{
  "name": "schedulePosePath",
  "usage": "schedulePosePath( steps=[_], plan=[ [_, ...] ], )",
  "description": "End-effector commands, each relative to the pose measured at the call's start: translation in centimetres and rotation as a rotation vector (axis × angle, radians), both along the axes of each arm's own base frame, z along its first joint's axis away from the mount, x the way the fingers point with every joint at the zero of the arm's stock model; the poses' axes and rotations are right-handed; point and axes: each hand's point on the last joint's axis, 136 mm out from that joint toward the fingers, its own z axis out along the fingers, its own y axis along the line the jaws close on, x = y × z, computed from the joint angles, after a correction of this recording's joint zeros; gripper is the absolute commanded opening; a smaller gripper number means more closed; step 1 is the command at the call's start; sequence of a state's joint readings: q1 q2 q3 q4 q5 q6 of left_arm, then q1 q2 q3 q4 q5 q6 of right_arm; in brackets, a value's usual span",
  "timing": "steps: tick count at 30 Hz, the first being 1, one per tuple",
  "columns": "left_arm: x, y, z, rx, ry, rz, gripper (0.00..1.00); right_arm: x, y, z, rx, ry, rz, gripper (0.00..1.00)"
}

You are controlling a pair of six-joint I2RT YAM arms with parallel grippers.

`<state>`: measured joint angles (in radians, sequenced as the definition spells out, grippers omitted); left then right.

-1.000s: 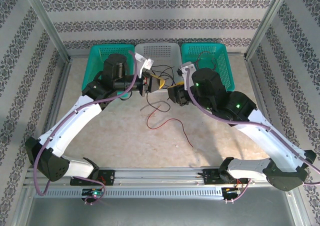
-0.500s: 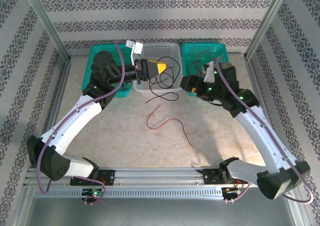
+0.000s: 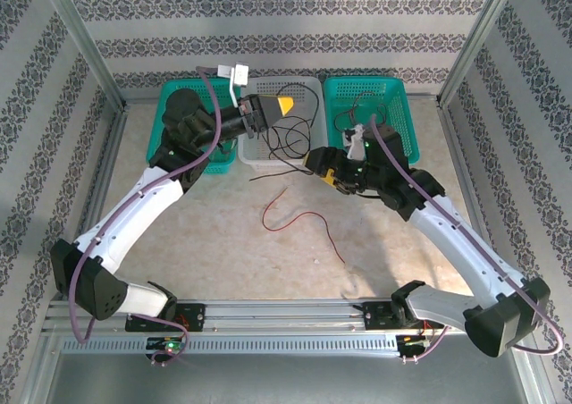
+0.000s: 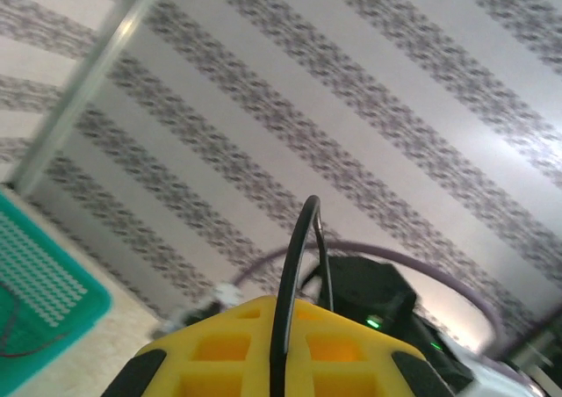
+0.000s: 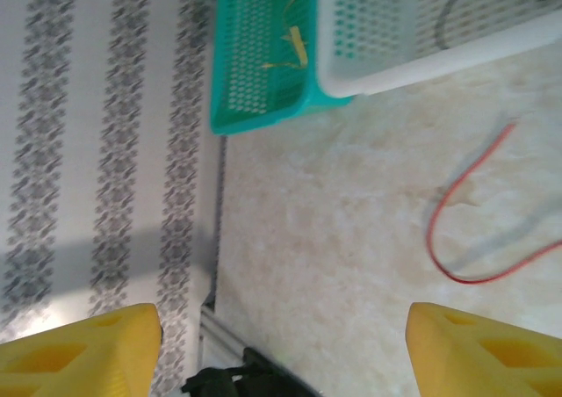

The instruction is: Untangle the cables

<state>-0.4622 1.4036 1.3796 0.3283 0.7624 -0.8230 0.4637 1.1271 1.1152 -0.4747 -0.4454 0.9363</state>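
Nearest the arm bases, the red cable [image 3: 304,214] lies alone on the desk [image 3: 223,234], just where it lay a second ago. Beyond it, the right end effector [image 3: 320,164] has swung back toward the centre after pulling away; its yellow fingers [image 5: 79,349] are spread wide with nothing between them. The left end effector [image 3: 284,105], clenched on the black cable [image 4: 283,327], has lifted further and now hangs over the white basket [image 3: 286,89] with the loops dangling below. This suggests the black cable has come free of the red one and is nearly ready to drop. Its lower tail is too thin to tell whether it touches the desk. The left wrist view is blurred, and its lower edge cuts off the grip.
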Motion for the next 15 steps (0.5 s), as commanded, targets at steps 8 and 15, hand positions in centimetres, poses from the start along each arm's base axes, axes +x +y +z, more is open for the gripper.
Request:
schedulePosePath(
  steps=[8,15],
  plan=[
    [11.3,3.2,-3.5,0.146,0.129,0.393,0.0,-2.4,-8.3,-3.8,-0.247,0.071,-0.2,0.75],
    [18.5,5.0,-6.3,0.19,0.261,0.526,0.0,-3.6,-9.3,-4.9,-0.301,0.089,-0.201,0.75]
  ],
)
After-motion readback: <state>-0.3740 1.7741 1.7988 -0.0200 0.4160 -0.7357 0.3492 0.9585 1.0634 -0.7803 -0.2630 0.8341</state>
